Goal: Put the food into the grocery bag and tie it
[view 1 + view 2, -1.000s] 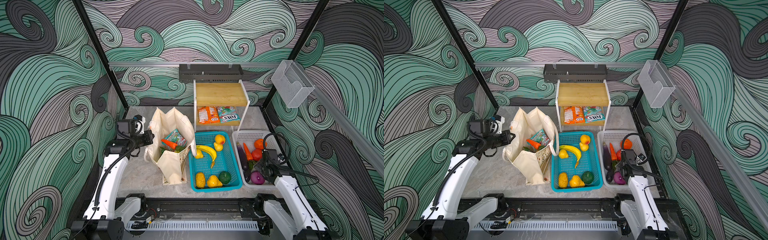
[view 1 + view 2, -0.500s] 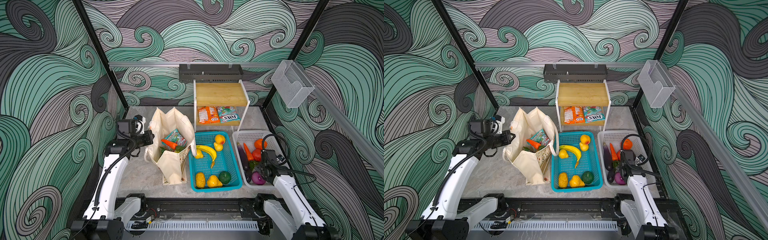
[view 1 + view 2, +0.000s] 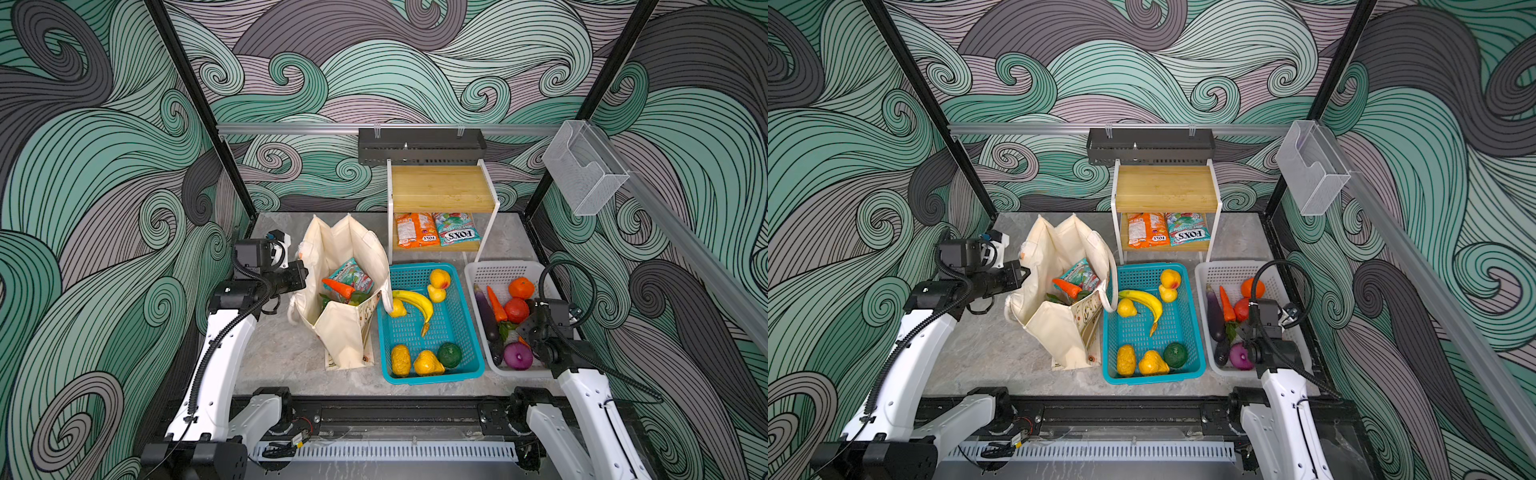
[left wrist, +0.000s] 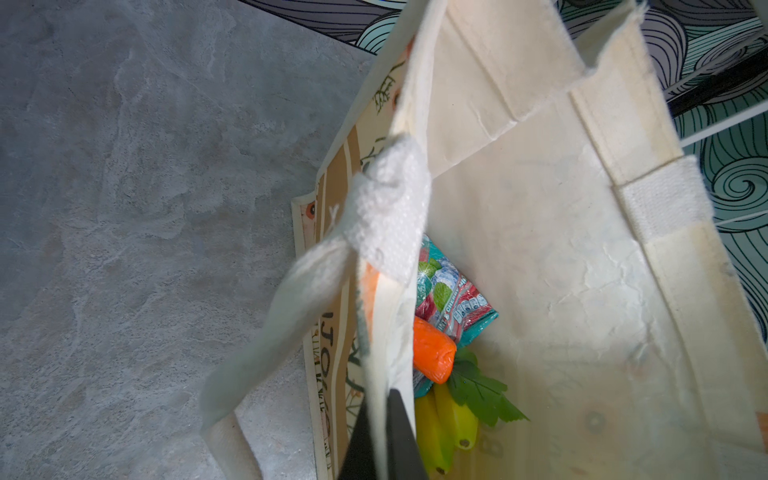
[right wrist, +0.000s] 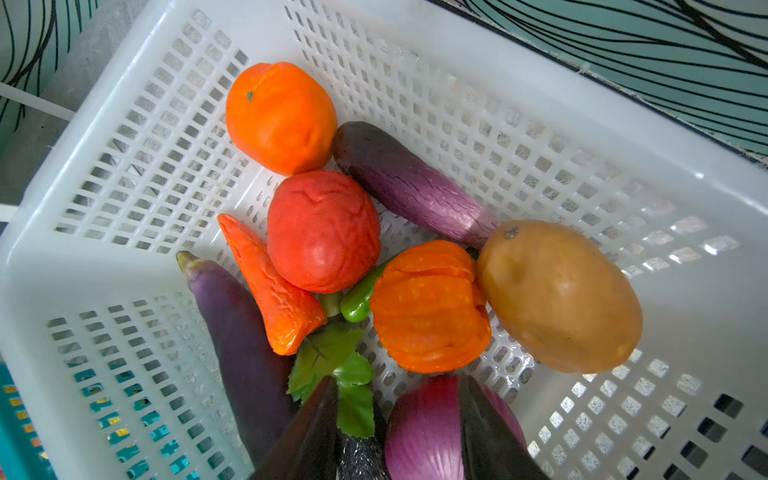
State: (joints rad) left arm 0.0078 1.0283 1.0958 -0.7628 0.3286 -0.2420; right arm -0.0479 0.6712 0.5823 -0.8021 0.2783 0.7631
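The cream grocery bag (image 3: 345,332) stands open at the left, and my left gripper (image 4: 382,405) is shut on its rim beside a white rope handle (image 4: 386,208). A carrot (image 4: 432,357), a teal-red packet (image 4: 453,299) and bananas (image 4: 449,419) lie in the bag. My right gripper (image 5: 397,380) is down in the white basket (image 5: 457,50). Its jaws stand half apart astride a red onion (image 5: 419,432) and a dark eggplant end (image 5: 357,453). One finger lies across the onion, and whether they press on it does not show.
Also in the white basket are an orange (image 5: 280,118), a tomato (image 5: 324,232), a carrot (image 5: 270,291), a potato (image 5: 557,295) and eggplants (image 5: 411,183). The teal basket (image 3: 432,377) between bag and white basket holds a banana (image 3: 415,301) and yellow fruit. A wooden shelf (image 3: 440,193) with snack packets stands behind.
The right gripper's jaws have narrowed around the onion, and the arm has risen slightly. The left gripper and the bag have not moved.
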